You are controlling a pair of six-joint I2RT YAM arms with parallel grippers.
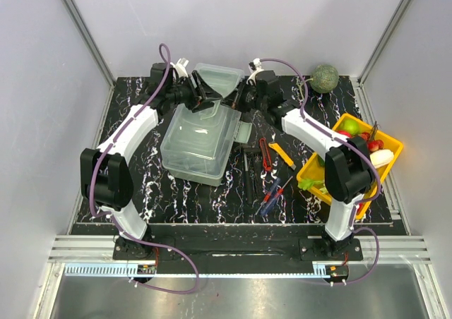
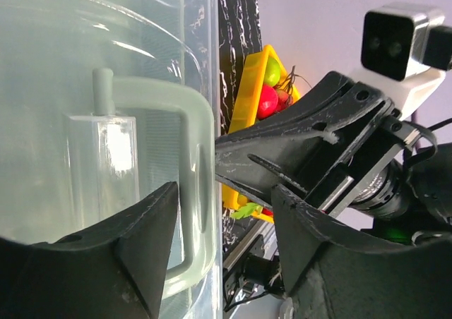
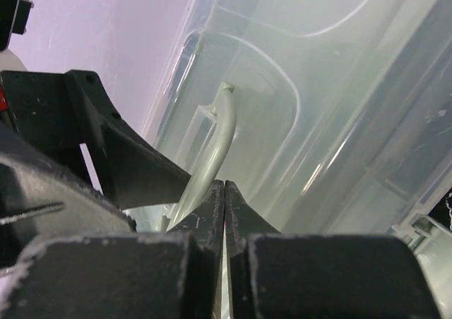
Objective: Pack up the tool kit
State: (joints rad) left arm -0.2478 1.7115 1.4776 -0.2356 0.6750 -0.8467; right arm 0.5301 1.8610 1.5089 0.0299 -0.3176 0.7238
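The pale grey-green toolbox (image 1: pixel 198 146) sits mid-table with its clear lid (image 1: pixel 215 79) closed flat on top. My left gripper (image 1: pixel 200 95) is open, and the lid's pale handle (image 2: pixel 194 164) lies between its jaws close to the left finger (image 2: pixel 145 234). My right gripper (image 1: pixel 236 101) is shut with nothing between its fingertips, which rest just beside the handle (image 3: pixel 222 128). Its dark fingers (image 2: pixel 282 149) cross the left wrist view. A black hammer (image 1: pixel 247 165), red pliers (image 1: pixel 265 153), a yellow knife (image 1: pixel 282 155) and screwdrivers (image 1: pixel 272 195) lie right of the box.
A yellow tray (image 1: pixel 385 139) of fruit stands at the right edge of the mat. A round green fruit (image 1: pixel 324 77) sits at the far right corner. White walls close in the back and both sides.
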